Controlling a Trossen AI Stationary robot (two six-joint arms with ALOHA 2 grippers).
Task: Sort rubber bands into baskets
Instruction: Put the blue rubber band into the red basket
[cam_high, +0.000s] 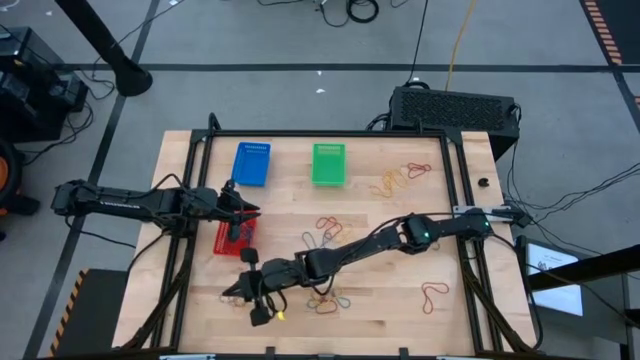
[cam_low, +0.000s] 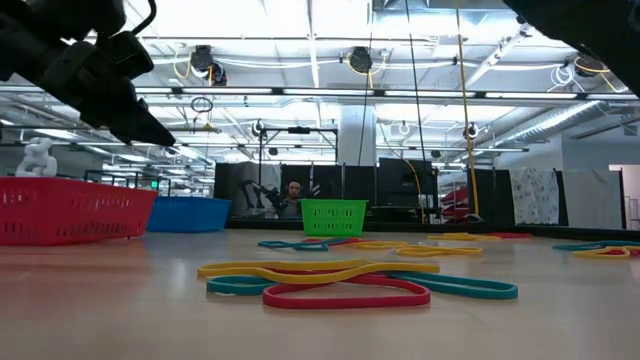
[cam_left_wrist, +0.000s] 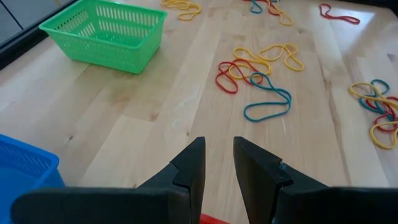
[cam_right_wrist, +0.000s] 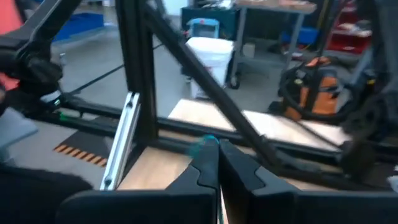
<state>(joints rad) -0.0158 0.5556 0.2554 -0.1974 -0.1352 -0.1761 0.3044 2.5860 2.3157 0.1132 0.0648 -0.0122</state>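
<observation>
Three baskets stand on the wooden table: blue (cam_high: 251, 163) and green (cam_high: 329, 164) at the far side, red (cam_high: 235, 238) at the left. Rubber bands in red, yellow and blue lie loose in clusters on the wood (cam_high: 330, 232) (cam_high: 400, 178) (cam_low: 340, 280) (cam_left_wrist: 258, 74). My left gripper (cam_left_wrist: 219, 158) hovers open over the red basket's far edge (cam_high: 245, 210), with nothing between its fingers. My right gripper (cam_right_wrist: 217, 155) is stretched across to the table's near left (cam_high: 235, 293), raised above the wood and shut, with a bit of teal rubber band (cam_right_wrist: 204, 145) at its fingertips. My right gripper pinches a teal rubber band (cam_right_wrist: 204, 145) between its two fingertips; only a small blurred piece shows beside the tips. The fingers lie near level, pointing toward the table's left edge, well above the wood. How the band's remaining length hangs is hidden by the fingers.
A black metal frame (cam_high: 200, 180) borders the table's left, right and far sides. A black box with a grille (cam_high: 452, 105) sits behind the far right corner. Bare wood lies between the baskets and the band clusters (cam_high: 290, 200).
</observation>
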